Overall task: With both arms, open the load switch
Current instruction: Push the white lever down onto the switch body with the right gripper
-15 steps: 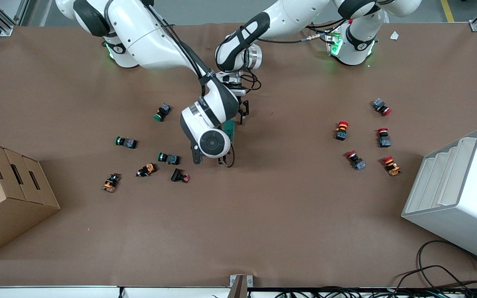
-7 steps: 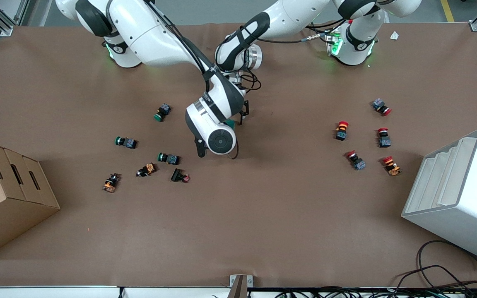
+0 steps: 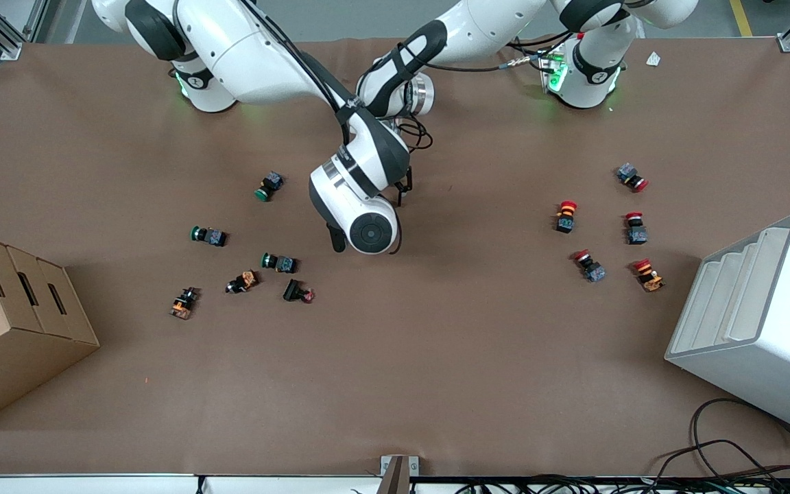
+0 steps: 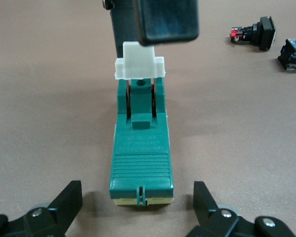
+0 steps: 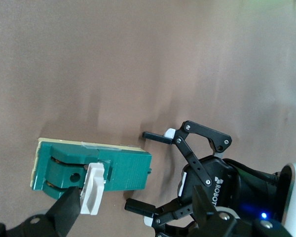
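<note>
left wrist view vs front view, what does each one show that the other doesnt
Only the left wrist view shows the load switch on the table, its white handle raised, between the open left gripper fingers. Only the front view shows the cardboard box, the white rack and the red-capped buttons; there the right arm hides the switch. Both show the brown table and scattered push buttons.

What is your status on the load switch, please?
Left end effector open, straddling load switch end. Right end effector at its white handle. Push buttons apart.
</note>
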Controlling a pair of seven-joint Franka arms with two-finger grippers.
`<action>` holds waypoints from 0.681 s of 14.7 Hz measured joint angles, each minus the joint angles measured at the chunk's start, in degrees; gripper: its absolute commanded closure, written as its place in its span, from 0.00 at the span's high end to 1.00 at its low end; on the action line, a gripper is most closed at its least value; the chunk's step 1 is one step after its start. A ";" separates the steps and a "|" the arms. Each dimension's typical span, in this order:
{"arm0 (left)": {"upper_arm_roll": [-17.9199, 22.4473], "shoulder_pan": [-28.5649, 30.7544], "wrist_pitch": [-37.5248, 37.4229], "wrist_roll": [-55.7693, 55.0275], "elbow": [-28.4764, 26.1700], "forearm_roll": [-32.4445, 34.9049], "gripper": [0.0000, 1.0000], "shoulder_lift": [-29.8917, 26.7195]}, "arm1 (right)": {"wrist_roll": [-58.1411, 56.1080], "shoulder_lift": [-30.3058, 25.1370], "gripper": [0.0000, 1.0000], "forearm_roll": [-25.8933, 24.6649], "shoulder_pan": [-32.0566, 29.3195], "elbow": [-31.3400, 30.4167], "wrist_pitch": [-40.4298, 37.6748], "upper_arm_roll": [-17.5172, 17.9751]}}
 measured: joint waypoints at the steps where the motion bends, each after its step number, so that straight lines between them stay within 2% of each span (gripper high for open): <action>1: 0.00 0.00 0.00 0.00 0.00 0.00 0.99 0.00 | 0.00 0.00 1.00 0.02 0.00 0.00 -0.32 0.00; 10: 0.00 0.00 0.00 0.00 0.00 0.00 0.99 0.00 | -0.01 0.00 1.00 0.07 0.16 -0.04 -3.17 0.48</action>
